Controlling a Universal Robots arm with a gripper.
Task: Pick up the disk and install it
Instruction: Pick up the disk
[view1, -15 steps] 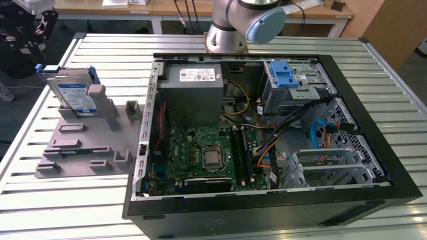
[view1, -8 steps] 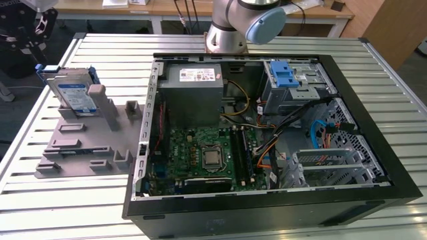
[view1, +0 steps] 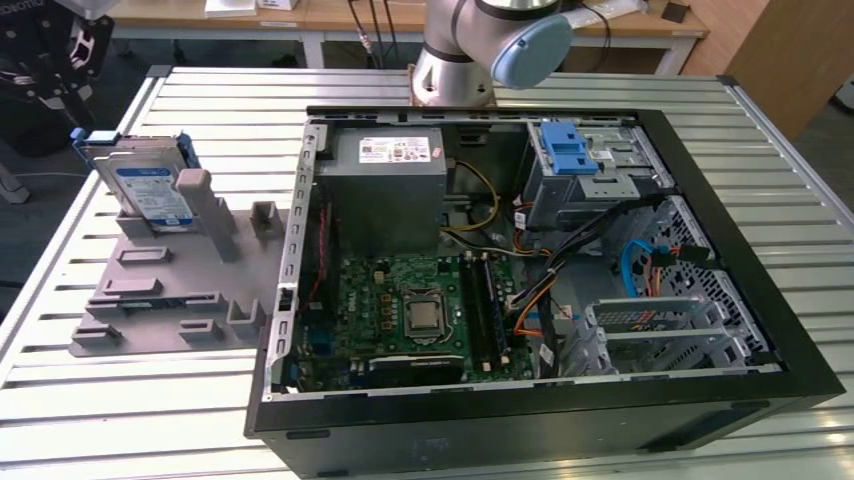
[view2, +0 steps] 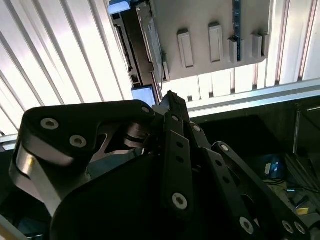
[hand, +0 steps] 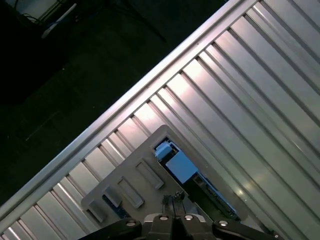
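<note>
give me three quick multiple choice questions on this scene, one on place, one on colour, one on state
1. Where is the disk?
A inside the case
B in the grey holder, at the exterior view's left of the case
C flat on the table

2. What colour is the latch on the cage?
A red
B green
C blue

3. How is the case?
A open, motherboard in view
B shut by a panel
C wrapped in plastic

Answers: B, the disk stands upright in the holder beside the case; C, the latch is plainly blue; A, the motherboard shows from above.
</note>
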